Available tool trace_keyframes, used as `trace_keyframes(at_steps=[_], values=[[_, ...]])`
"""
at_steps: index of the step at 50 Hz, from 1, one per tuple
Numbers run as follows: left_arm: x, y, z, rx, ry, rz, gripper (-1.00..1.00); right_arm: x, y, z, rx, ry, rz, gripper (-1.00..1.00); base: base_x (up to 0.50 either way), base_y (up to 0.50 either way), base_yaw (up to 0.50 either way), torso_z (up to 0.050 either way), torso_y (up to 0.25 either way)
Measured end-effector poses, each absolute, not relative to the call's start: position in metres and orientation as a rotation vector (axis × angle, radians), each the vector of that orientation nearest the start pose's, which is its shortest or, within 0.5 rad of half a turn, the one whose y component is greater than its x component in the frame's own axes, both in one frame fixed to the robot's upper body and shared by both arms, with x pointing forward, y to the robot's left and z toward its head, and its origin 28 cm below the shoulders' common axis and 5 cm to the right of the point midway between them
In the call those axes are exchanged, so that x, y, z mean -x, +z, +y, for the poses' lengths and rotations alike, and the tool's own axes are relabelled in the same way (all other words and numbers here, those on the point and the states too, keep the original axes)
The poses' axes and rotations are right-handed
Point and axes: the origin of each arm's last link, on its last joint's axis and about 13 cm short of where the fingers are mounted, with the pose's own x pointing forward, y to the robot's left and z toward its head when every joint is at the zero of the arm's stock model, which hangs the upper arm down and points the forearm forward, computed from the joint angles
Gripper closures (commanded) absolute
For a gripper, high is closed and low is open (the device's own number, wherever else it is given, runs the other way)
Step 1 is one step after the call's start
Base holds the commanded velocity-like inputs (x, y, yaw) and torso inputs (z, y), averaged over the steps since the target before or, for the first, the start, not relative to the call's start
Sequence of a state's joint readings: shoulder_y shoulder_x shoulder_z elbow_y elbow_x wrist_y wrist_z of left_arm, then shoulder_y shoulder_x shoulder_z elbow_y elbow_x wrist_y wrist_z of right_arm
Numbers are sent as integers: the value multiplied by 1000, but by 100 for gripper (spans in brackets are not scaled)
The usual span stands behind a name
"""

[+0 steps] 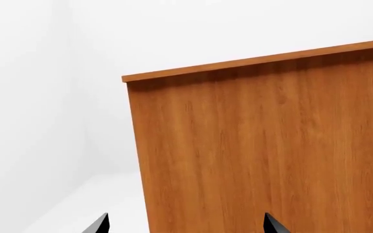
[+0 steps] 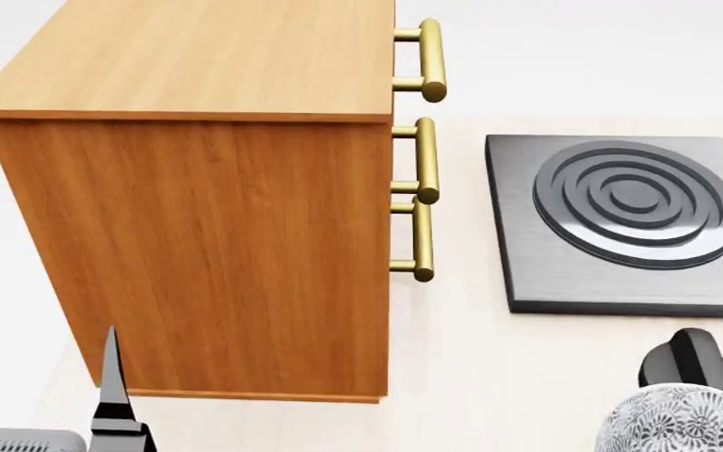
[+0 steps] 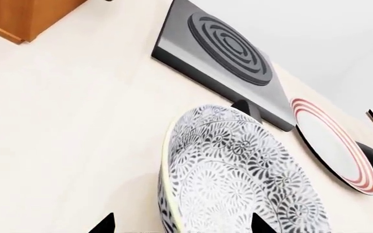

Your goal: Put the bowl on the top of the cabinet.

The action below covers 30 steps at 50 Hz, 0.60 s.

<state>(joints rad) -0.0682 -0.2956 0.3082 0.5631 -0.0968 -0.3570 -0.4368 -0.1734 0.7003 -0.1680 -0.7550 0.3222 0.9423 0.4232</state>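
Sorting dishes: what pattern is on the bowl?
Fine grey speckled pattern on the deep white ceramic bowl; right wrist view.

Bowl (image 3: pixel 238 179): deep, round, white with fine grey speckled pattern, pale rim, on the pale counter at the head view's lower right corner (partly cut off). Cabinet (image 2: pixel 211 235): tall orange-brown wood-grain box, lighter flat top, brass bar handles on its right face, upright, well left of bowl.
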Motion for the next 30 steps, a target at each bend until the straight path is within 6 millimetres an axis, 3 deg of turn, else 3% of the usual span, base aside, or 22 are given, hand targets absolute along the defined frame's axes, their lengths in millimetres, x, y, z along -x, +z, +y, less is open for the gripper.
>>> trace_keyframes(at_steps=[30], values=[[-200, 109, 194, -134, 64, -242, -100, -142, 87, -174, 566, -67, 395, -100, 0, 0, 0, 0, 0]])
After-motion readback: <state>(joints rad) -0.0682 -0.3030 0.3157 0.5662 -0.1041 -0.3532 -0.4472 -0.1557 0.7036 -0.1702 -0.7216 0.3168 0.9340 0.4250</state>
